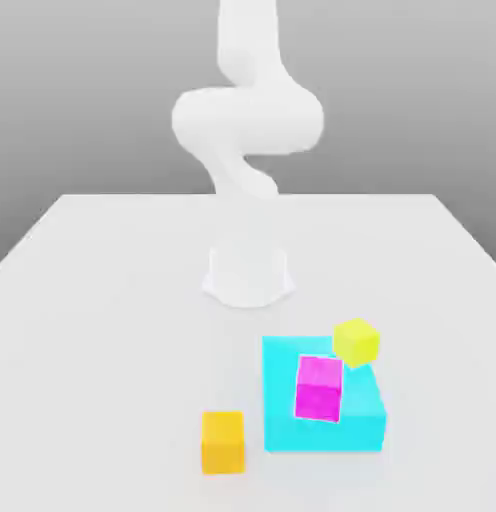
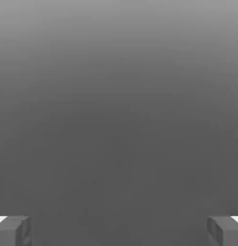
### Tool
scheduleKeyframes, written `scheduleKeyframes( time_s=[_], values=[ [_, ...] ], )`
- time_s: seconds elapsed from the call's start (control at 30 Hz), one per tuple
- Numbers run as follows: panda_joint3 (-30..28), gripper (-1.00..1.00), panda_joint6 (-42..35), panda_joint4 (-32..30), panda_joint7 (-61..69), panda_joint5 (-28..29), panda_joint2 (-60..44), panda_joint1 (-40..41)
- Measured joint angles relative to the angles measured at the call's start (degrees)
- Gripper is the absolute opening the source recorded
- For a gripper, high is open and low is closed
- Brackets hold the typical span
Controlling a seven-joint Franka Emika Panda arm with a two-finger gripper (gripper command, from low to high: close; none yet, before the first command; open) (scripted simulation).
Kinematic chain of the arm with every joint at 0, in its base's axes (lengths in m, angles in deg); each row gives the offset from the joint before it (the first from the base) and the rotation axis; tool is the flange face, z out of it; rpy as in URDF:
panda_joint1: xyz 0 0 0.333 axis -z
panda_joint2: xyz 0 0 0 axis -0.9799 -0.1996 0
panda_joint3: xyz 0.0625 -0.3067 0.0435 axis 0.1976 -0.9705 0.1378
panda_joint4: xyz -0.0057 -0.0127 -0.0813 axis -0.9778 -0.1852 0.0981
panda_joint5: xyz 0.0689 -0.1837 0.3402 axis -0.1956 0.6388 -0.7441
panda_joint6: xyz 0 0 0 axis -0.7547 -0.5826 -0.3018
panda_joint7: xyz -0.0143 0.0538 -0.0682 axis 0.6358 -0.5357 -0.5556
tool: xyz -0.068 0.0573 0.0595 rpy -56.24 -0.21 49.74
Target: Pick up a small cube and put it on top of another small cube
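Exterior view shows the small orange cube (image 1: 223, 441) on the white table (image 1: 112, 330) beside a large cyan block (image 1: 282, 425) carrying magenta (image 1: 319, 387) and yellow (image 1: 356, 341) cubes, while the hand (image 2: 119, 230), fingers wide apart, holds nothing, so reaching down comes next.

Arm (image 1: 247, 120): plain white, smooth rounded tubular segments with bulbous joints, set on a round white base (image 1: 248, 275). No markings, cables or screws discernible. Fingertips (image 2: 13, 230): grey, blocky, with white upper edges.
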Motion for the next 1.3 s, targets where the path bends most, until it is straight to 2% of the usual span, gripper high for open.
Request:
scheduleKeyframes(
  time_s=[0.33, 0.67, 0.87, 1.1, 1.23, 1.27, 1.3],
  values=[
    [-2.5, 0.0, 3.0, 5.0, 22.0, -4.8, -21.2, -11.7],
    [0.4, 0.0, 6.1, 9.8, 41.9, -7.1, -41.9, -19.3],
    [2.8, 0.0, 8.2, 12.6, 51.1, -4.4, -54.0, -21.9],
    [5.1, 0.0, 10.7, 15.9, 59.2, 2.9, -67.9, -26.0],
    [4.6, 0.0, 15.7, 17.8, 60.1, 4.8, -76.1, -27.3],
    [4.5, -1.0, 16.8, 18.1, 60.0, 4.9, -77.6, -27.4],
    [4.5, -1.0, 16.8, 18.1, 60.0, 4.9, -77.6, -27.4]
  ],
)
